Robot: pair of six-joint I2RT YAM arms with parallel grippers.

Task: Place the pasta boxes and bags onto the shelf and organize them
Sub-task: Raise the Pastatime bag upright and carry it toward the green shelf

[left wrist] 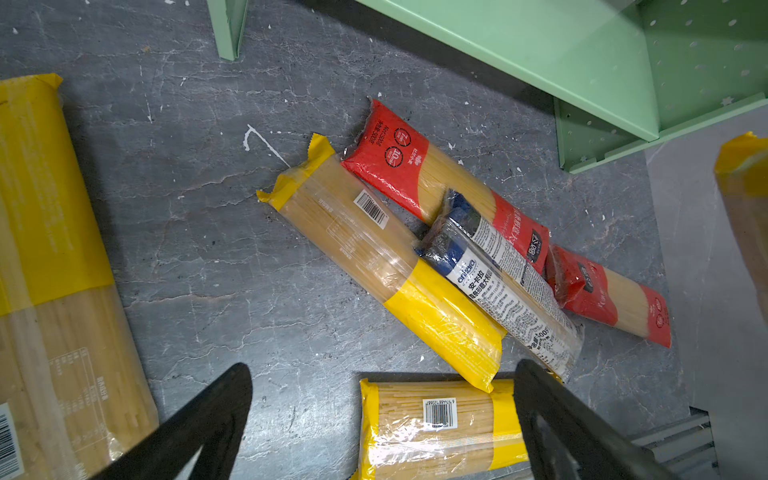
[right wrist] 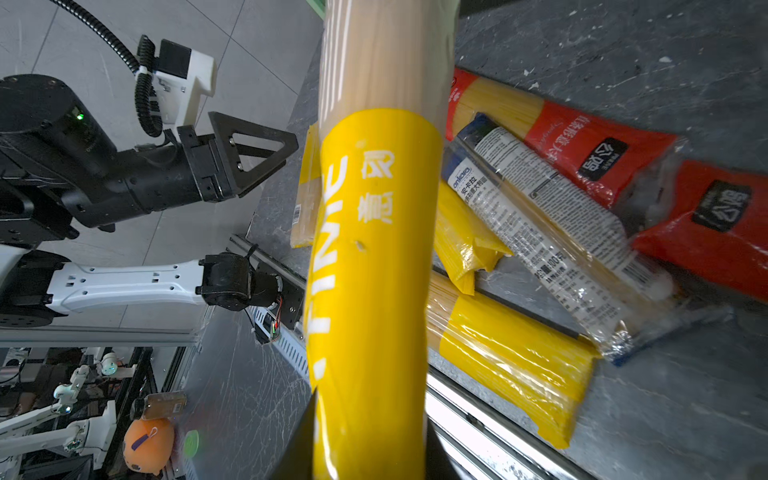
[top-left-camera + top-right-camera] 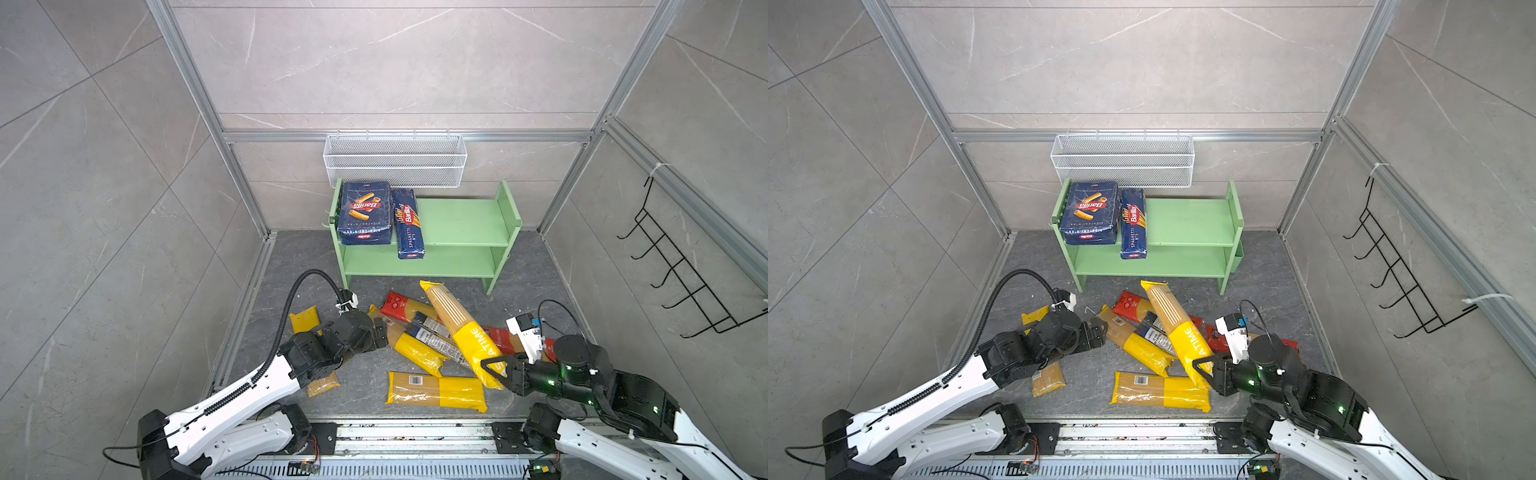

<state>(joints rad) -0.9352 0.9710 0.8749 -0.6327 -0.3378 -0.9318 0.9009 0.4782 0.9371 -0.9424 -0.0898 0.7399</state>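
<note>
Both dark blue pasta boxes, the wide one (image 3: 365,212) and the narrow one (image 3: 409,224), lie on the left of the green shelf's (image 3: 461,224) top tier. My right gripper (image 3: 492,370) (image 2: 370,436) is shut on the yellow end of a long yellow-and-clear bag (image 3: 455,322) (image 2: 374,249), which slants up toward the shelf. Several more bags lie on the floor: a yellow one (image 3: 436,390) at the front, another (image 3: 415,347), a black-and-white printed one (image 1: 511,291), two red-ended ones (image 1: 415,170) (image 1: 611,295). My left gripper (image 3: 380,332) (image 1: 382,374) hangs open above the pile, holding nothing. A further yellow bag (image 3: 305,320) lies partly under the left arm.
A white wire basket (image 3: 395,160) hangs on the back wall just above the shelf. A black wire hook rack (image 3: 681,270) is on the right wall. A metal rail (image 3: 415,432) runs along the front edge of the floor.
</note>
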